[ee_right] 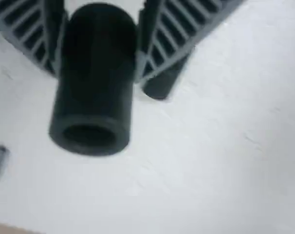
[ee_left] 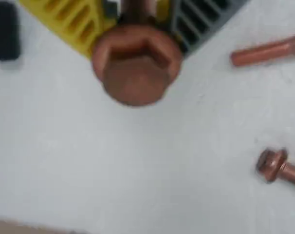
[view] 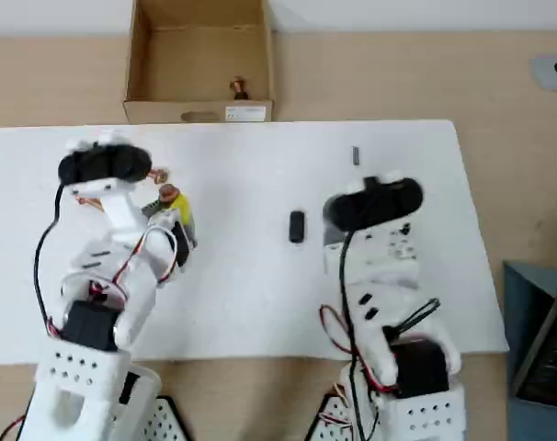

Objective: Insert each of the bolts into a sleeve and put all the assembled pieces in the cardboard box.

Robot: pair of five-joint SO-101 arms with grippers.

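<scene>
We see the left arm with its jaws closed on a copper bolt, clamped by the shank so that the hexagonal head stands free of them. The right arm has its jaws closed round a black sleeve, with the open bore facing out past the fingertips. We judge that each arm holds one half of a pair so that bolt and sleeve can be brought together in the air over the white worktop; for now the two arms are well apart. A second sleeve lies on the worktop between them, within reach of either. A loose bolt and a bare copper shank lie near the left arm, apparently waiting their turn. The cardboard box sits at the far edge of the worktop, open upward, with what looks like one assembled piece inside by its front wall. A white label is stuck on that wall; its print is too small for us to read, and we make out no writing elsewhere.
</scene>
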